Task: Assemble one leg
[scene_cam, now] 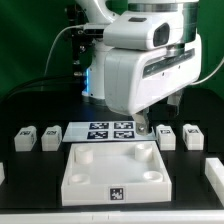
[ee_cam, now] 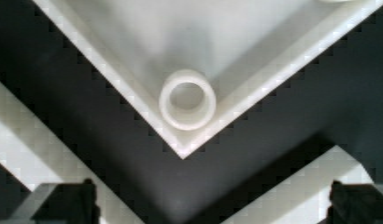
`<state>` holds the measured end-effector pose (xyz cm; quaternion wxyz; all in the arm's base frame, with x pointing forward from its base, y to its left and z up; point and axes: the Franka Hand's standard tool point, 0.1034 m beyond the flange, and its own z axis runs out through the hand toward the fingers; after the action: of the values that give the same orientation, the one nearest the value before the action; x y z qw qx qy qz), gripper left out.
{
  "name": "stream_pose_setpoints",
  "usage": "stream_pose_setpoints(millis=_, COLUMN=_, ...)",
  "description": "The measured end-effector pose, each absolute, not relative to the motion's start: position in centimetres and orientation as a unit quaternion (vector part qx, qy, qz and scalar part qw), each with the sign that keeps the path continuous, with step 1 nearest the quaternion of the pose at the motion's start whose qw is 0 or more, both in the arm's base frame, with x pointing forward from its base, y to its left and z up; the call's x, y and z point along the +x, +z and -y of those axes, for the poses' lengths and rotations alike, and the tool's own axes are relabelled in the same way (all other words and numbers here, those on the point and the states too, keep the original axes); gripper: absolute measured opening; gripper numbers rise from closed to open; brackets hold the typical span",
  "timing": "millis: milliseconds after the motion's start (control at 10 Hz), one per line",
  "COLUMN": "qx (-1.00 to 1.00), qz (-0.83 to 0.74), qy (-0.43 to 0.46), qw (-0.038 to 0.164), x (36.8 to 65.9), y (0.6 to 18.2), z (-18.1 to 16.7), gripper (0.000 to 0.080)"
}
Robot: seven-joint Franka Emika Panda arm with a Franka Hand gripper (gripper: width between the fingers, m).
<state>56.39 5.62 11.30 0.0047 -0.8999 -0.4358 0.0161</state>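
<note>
**Operator:** What is the state of the gripper (ee_cam: pixel 211 205)?

**Technician:** It is spread wide. The 2 fingers (ee_cam: pixel 67 200) stand at opposite edges of the wrist view, with nothing between them. No part is held.

**Operator:** What lies under it?

**Technician:** 1 corner of the white square panel (ee_cam: pixel 188 40), with a round socket (ee_cam: pixel 186 100) roughly midway between the fingers. Judgement: a leg is meant to end up in that socket.

**Operator:** Where is the leg?

**Technician:** Not in the grip. The nearest leg (scene_cam: pixel 167 135) lies on the black table (scene_cam: pixel 40 165) well away from the gripper. The 2nd leg (scene_cam: pixel 192 133) lies just past it. The 3rd leg (scene_cam: pixel 50 134) and 4th leg (scene_cam: pixel 26 136) lie well apart from the gripper, beyond the marker board (scene_cam: pixel 103 131).

**Operator:** Why that layout?

**Technician:** Judgement: there are gaps between the legs, so the fingers can close on 1 without touching its neighbour. The pick-up is not yet done.
</note>
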Motion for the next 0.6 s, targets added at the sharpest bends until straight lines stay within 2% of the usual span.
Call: stream_pose_setpoints(millis=600, qx=-0.9, qz=0.436, qy=0.016, qw=0.005, x=56.39, y=11.27, z=-5.62, gripper=0.065)
